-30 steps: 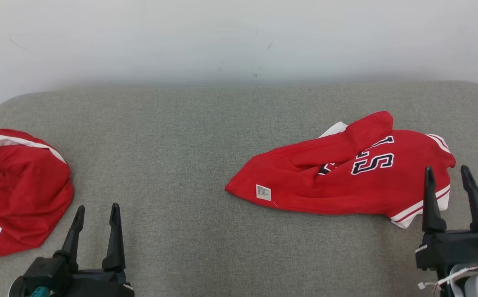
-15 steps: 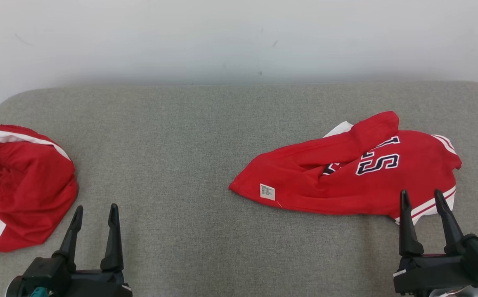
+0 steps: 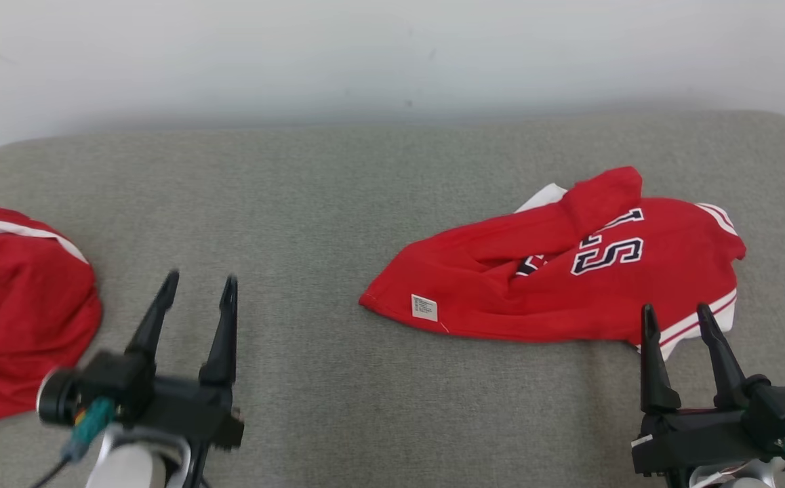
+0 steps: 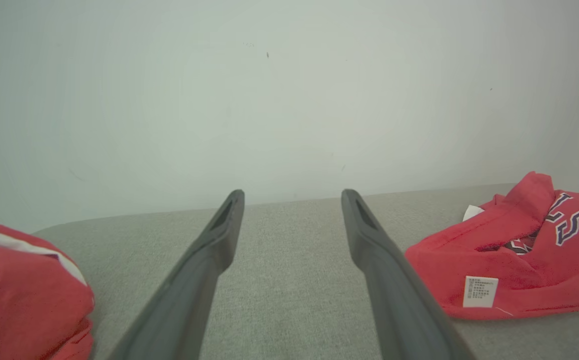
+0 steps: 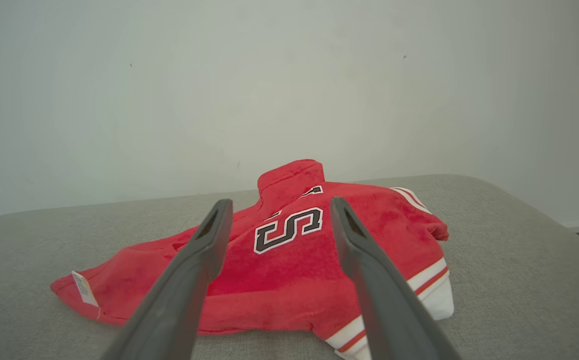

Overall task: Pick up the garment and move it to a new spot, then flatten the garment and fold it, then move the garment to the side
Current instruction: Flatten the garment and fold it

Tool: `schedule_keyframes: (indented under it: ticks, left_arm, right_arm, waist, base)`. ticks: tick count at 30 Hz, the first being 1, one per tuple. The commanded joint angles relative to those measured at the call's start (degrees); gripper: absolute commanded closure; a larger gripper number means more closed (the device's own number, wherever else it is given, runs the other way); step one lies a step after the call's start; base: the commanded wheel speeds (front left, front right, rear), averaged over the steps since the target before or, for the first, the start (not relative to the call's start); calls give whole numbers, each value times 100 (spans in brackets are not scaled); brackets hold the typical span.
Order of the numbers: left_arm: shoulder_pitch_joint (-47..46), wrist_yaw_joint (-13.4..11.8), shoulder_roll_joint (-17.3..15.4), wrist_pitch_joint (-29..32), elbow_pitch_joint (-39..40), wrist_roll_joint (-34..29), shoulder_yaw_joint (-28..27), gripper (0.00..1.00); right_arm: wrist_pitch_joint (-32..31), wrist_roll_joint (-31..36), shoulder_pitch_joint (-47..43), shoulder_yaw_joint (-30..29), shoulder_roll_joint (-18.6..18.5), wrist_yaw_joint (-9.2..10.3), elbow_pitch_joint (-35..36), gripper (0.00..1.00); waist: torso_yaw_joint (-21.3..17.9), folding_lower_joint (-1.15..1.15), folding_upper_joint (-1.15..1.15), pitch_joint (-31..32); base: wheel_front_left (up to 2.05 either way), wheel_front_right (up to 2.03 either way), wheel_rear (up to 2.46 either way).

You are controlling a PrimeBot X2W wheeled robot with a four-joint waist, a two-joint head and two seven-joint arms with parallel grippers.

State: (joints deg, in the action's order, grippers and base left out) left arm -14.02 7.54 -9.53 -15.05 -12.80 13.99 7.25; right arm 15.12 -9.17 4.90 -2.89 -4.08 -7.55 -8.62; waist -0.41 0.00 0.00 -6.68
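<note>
- Lying crumpled on the right, the red garment (image 3: 555, 285) looks soft and fuzzy, with white stripes and dark letters.
- Another red cloth (image 3: 13, 312) sits lumpy on the far left.
- The grey cushion (image 3: 311, 203) is woven; the wall (image 3: 392, 54) is plain and pale.
- The left gripper (image 3: 199, 281) and right gripper (image 3: 676, 312) have fingers spread, holding nothing.

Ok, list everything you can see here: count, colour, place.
jersey: one, red with white trim and dark lettering, crumpled on the table's right half
label: one, white, on the jersey's left end
cloth: one, red with white bands, bunched at the table's left edge
table: one, grey fabric top, against the wall
wall: one, white, behind the table
left gripper: one, dark, open, over bare table beside the cloth
right gripper: one, dark, open, by the jersey's striped hem
</note>
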Motion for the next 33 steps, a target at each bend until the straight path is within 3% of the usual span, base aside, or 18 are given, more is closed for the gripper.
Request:
schedule_keyframes:
  ticks: [1,12,18,21,31,32,33]
  left_arm:
    - [-304,-11,-67,-19,-98,111,120,0]
    - [-1978,-11,-495,275,-1481,727,1383,0]
    - [-2363,-11,-602,640,-2134,1131,2065,0]
    - [-2496,-11,-647,884,-2447,1398,2519,0]
    - [-2614,-11,-698,1534,-3048,1979,3276,0]
    - [-2619,-11,-679,1540,-3069,2014,3315,62]
    - [-2623,-10,-666,1536,-3089,2026,3377,100]
  right_arm:
    - [3,-33,76,17,23,13,-19,0]
    - [4,-52,353,58,89,13,-50,0]
    - [4,-74,429,28,109,13,-68,0]
    - [4,-77,442,-1,117,13,-80,0]
    - [4,-98,438,-8,124,13,-120,0]
    - [3,-104,436,-7,125,13,-115,0]
    - [4,-108,424,-5,125,13,-110,0]
  waist:
    - [-162,0,0,-161]
    - [-898,0,0,-704]
    - [-1180,0,0,-849]
    - [-1254,0,0,-874]
    - [-1270,0,0,-819]
    - [-1264,0,0,-809]
    - [-1257,0,0,-792]
  base:
    - [0,0,0]
    - [0,0,0]
    - [0,0,0]
    - [0,0,0]
    - [0,0,0]
    - [0,0,0]
    - [0,0,0]
